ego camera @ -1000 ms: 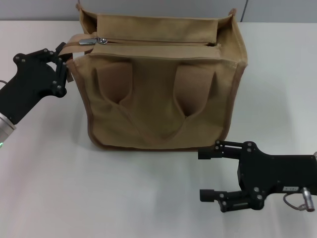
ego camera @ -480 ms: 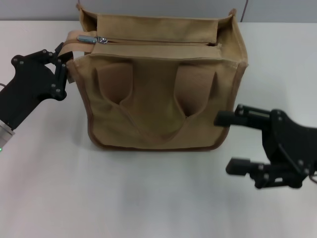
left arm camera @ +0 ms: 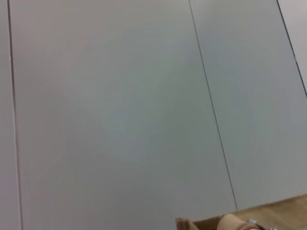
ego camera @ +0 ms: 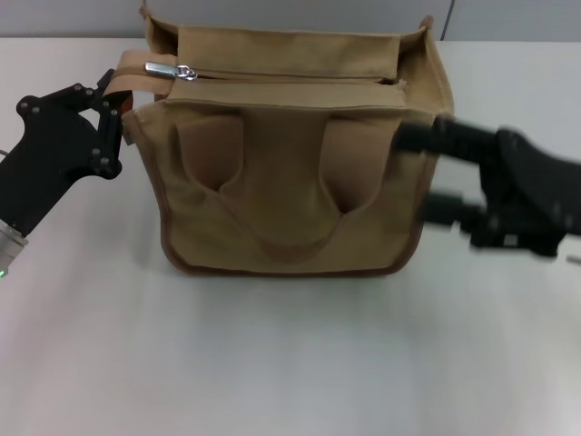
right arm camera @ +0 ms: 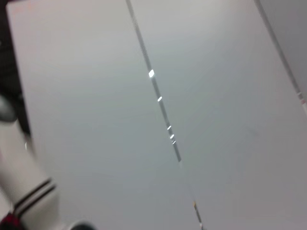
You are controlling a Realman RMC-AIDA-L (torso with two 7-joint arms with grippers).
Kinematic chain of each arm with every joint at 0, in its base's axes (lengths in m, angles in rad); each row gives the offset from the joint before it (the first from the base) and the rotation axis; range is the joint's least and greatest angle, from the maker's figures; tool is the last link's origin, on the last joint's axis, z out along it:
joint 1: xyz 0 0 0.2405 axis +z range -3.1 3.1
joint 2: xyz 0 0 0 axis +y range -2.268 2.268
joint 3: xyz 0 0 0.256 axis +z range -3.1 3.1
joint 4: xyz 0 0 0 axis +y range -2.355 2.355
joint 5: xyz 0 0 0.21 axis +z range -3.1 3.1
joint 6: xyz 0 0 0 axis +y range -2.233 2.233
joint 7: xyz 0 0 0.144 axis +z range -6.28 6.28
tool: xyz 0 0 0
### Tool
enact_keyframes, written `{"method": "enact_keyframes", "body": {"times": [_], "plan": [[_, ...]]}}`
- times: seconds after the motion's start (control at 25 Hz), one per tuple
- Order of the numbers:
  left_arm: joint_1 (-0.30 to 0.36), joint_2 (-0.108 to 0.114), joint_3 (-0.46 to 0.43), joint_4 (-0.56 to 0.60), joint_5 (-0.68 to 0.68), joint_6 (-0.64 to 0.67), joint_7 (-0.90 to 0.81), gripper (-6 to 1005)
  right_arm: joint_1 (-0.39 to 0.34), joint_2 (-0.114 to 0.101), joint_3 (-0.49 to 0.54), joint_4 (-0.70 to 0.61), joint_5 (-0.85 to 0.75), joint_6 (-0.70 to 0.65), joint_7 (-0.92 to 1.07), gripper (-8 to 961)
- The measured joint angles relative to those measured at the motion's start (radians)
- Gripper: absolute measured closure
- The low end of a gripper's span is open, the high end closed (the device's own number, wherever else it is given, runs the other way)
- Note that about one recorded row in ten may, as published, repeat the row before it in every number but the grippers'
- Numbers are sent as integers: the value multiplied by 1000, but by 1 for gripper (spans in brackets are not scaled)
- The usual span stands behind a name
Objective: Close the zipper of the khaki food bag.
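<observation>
The khaki food bag (ego camera: pixel 290 173) stands upright in the middle of the table, its two loop handles facing me. The zipper (ego camera: pixel 290 79) runs across its top panel. Its silver slider (ego camera: pixel 186 72) and pull tab sit at the left end. My left gripper (ego camera: pixel 116 107) is at the bag's upper left corner, shut on the khaki tape end (ego camera: pixel 132 71) that sticks out there. A strip of the bag (left arm camera: pixel 230 223) shows in the left wrist view. My right gripper (ego camera: pixel 425 173) is open and blurred with motion beside the bag's right side, holding nothing.
The white table (ego camera: pixel 272 363) stretches in front of the bag. A grey panelled wall (left arm camera: pixel 120 110) fills the left wrist view. The right wrist view shows a pale grey surface with a seam (right arm camera: pixel 163 115), and a white arm with dark stripes at the left edge.
My right gripper has risen from the table at the front right to the bag's right side. The left gripper has shifted slightly up, lifting the tape end.
</observation>
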Motion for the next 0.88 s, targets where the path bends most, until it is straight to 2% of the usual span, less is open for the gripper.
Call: {"method": "enact_keyframes", "body": {"times": [0.24,0.32,0.44,0.52,0.64,0.72,0.88], "plan": [[-5,0,0,-1,0,11,-3,983,70,-9,1,-51,39,58,206,144],[-6,0,0,-1,0,12,-4,983,119,-18,-12,-84,32,122,301,144],[-8,0,0,-1,0,12,-4,982,149,-23,-30,-103,30,166,349,144],[-10,1,0,0,0,13,-4,982,196,-27,-79,-141,30,237,418,144],[-10,1,-1,0,0,14,-4,982,220,-28,-127,-170,30,281,448,143],[-11,1,-4,0,0,15,-5,982,254,-30,-216,-210,29,338,477,143],[-11,2,-5,0,0,15,-6,982,277,-31,-268,-239,19,381,488,143]]}}
